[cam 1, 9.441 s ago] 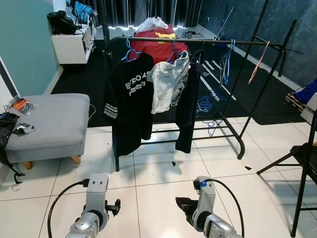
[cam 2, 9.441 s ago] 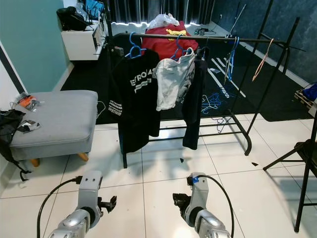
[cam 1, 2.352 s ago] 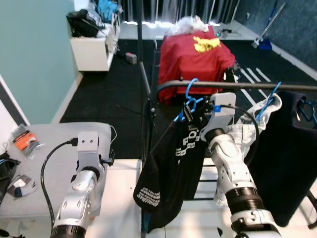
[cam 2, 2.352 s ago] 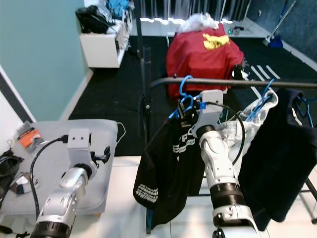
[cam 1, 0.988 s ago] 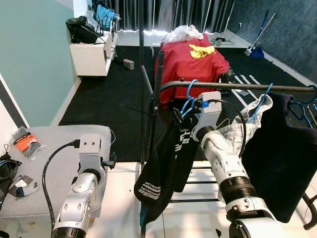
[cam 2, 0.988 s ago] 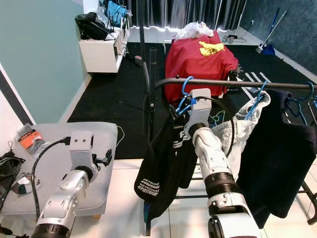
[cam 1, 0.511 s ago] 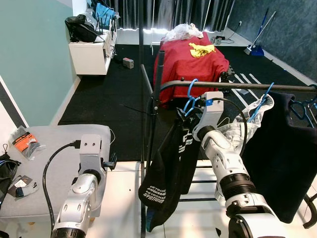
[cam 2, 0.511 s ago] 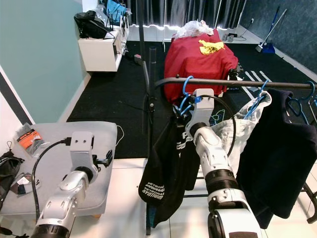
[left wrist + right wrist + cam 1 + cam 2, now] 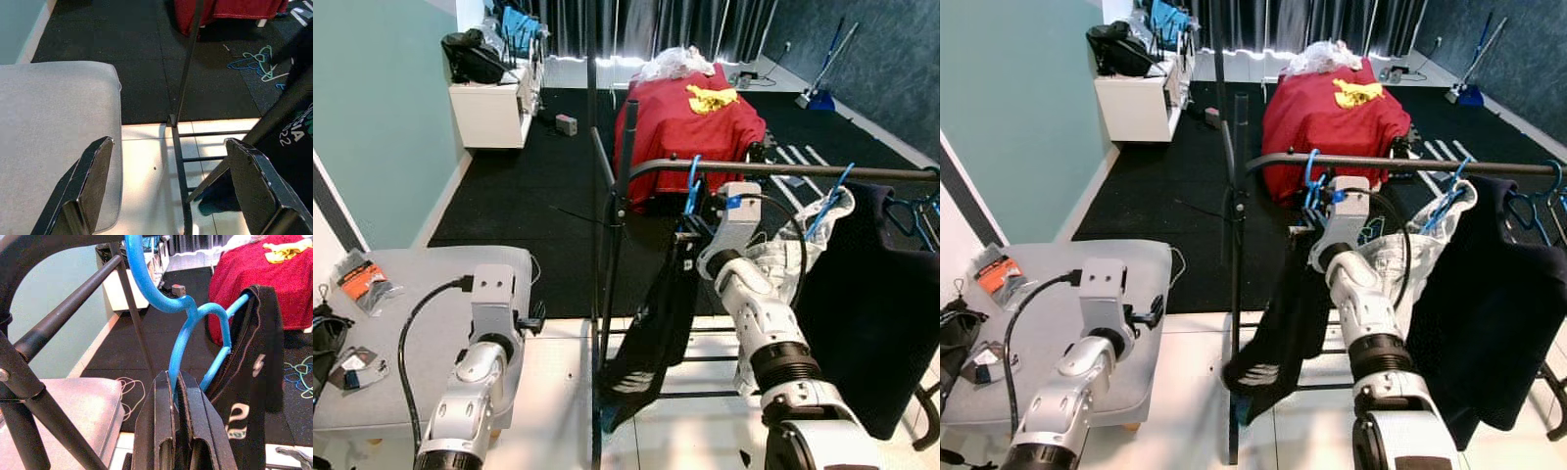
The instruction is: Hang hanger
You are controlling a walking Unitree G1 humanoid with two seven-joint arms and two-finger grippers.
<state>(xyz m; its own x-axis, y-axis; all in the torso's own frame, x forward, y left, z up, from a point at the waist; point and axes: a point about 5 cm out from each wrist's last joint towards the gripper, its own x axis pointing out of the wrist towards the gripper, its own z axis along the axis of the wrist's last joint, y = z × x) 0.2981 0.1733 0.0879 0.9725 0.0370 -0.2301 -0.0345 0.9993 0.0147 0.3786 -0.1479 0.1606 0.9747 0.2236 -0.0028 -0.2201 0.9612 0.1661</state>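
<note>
While clamping blue hanger (image 9: 182, 345), right tool (image 9: 177, 382)

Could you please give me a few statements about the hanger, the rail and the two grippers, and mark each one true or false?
1. The right gripper is shut on the blue hanger. True.
2. The blue hanger carries a white shirt. False: a black T-shirt with white print hangs from it.
3. The hanger's hook sits at the black rail near its curved left end. True, though whether it rests fully on the rail cannot be told.
4. The left gripper is shut on the rack's upright. False: its fingers are spread open and hold nothing, with the grey ottoman and white floor tiles beyond.
5. A red cloth drapes something behind the rack. True.
</note>
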